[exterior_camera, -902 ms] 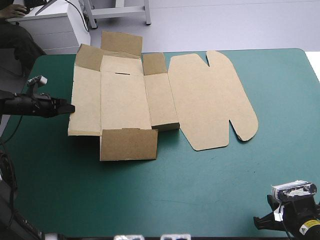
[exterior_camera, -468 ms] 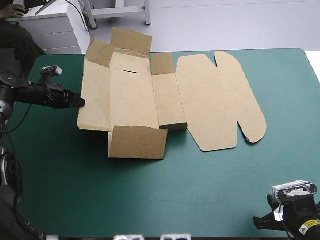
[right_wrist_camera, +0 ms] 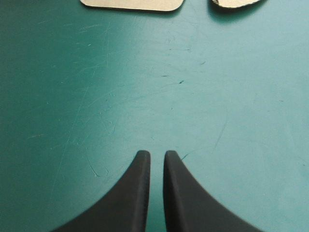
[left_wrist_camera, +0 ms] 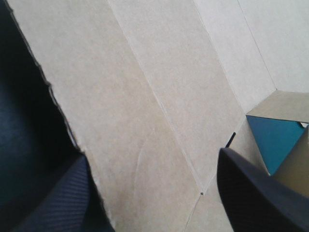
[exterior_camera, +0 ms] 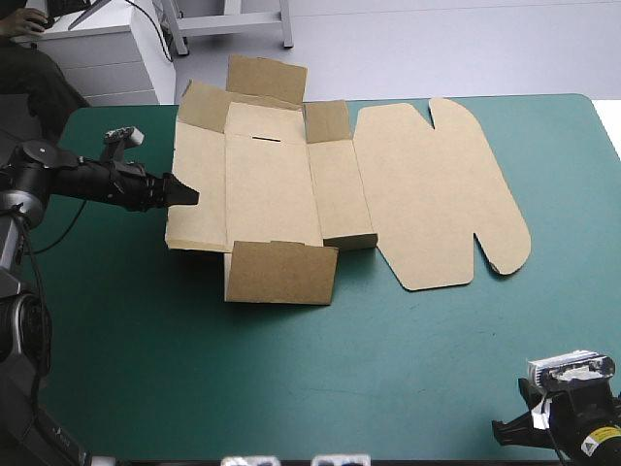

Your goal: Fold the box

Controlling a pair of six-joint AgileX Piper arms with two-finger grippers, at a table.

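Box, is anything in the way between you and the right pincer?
Nothing visible is. Only bare teal-green cover lies between the right pincer and the box, whose rounded lid edge is ahead of it.

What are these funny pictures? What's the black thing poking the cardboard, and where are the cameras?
It is a robot with two arms at a table with a teal-green cover. One picture looks down from above; the other two come from cameras on each wrist. A cut brown cardboard box, some flaps raised, lies there. The left arm's black two-fingered end effector is open, the box's left edge between its fingers. The right end effector is shut, holding nothing.
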